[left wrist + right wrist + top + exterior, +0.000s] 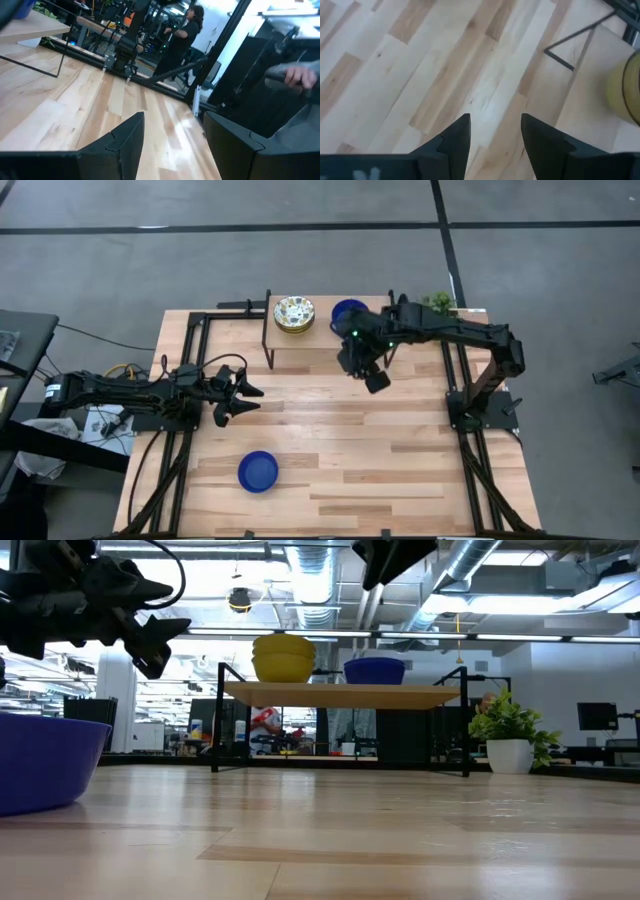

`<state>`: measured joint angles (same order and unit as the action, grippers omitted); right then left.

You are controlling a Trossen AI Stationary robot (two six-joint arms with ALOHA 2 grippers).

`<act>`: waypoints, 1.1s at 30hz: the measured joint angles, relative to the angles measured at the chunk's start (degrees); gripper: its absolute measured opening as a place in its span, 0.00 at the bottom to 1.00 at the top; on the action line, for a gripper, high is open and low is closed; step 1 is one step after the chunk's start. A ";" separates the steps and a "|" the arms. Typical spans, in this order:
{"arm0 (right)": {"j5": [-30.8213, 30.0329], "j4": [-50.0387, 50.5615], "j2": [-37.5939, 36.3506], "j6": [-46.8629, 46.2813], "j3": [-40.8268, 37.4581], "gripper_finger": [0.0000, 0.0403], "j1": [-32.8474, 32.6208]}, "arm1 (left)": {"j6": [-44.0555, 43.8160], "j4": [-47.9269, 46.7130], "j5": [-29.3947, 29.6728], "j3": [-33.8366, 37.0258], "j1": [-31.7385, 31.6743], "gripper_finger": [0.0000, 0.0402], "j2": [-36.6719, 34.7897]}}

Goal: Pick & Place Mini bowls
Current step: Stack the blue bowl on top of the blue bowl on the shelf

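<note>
Past our right gripper (495,131), whose two dark fingers (458,137) stand apart with nothing between them, we look down on the pale plank table (420,70), a thin black shelf leg (572,37), and (cut off at the edge) what may be a yellowish bowl (625,92).

i'm working in an open lab or workshop hall: beyond my fingers, exposed silver ducts (480,570) and strip lights run overhead, a person (182,37) stands among dark equipment racks, monitors (597,717) sit on far desks, and grey concrete floor (300,260) surrounds my wooden table (340,450).
</note>
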<state>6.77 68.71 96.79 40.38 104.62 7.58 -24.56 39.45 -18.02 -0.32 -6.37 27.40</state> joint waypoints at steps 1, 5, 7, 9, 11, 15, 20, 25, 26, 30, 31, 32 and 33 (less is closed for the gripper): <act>-0.30 -0.07 0.00 0.00 0.00 0.40 -0.45 | -1.14 0.25 0.00 -0.02 0.00 0.51 -0.02; -0.91 1.65 -0.30 -1.19 0.00 0.36 0.23 | -4.27 0.44 0.00 -0.56 0.21 0.51 0.19; -0.02 4.29 -1.15 -3.08 0.00 0.34 1.89 | -4.32 0.53 -0.02 -1.82 0.57 0.51 0.93; 3.49 8.20 -2.10 -5.00 0.00 0.31 4.31 | -4.31 -0.33 -0.02 -3.44 0.91 0.51 2.40; 8.93 11.59 -3.11 -6.41 -0.03 0.28 7.46 | -4.33 -1.77 -0.02 -5.26 1.18 0.51 4.52; 16.69 13.38 -7.29 -7.45 -2.79 0.23 13.73 | -4.46 -3.80 -1.16 -9.22 1.51 0.51 10.54; 20.73 8.58 -15.94 -7.60 -10.43 0.17 20.90 | -5.62 -4.02 -3.04 -13.79 1.53 0.51 18.00; 26.02 1.59 -26.34 -9.10 -19.56 0.14 28.31 | -6.01 -4.12 -3.04 -17.39 1.53 0.51 23.97; 27.45 -0.33 -28.51 -9.33 -21.55 0.14 29.80 | -6.17 -4.07 -3.04 -18.01 1.53 0.51 24.86; 31.55 -7.14 -36.51 -11.01 -29.43 0.13 35.20 | -7.68 -3.86 -3.02 -20.23 1.51 0.51 27.86; 32.29 -8.72 -38.24 -11.45 -31.46 0.13 36.44 | -7.82 -3.75 -3.04 -20.59 1.53 0.51 28.35; 33.08 -10.19 -39.88 -11.90 -33.28 0.13 37.57 | -7.87 -3.26 -3.02 -21.01 1.53 0.51 28.90; 33.81 -11.45 -41.56 -12.06 -35.11 0.13 38.78 | -7.89 -3.15 -3.03 -21.22 1.53 0.51 29.09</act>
<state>40.58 57.26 55.23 28.32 69.50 46.35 -32.45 36.30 -21.05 -21.53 -4.84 56.48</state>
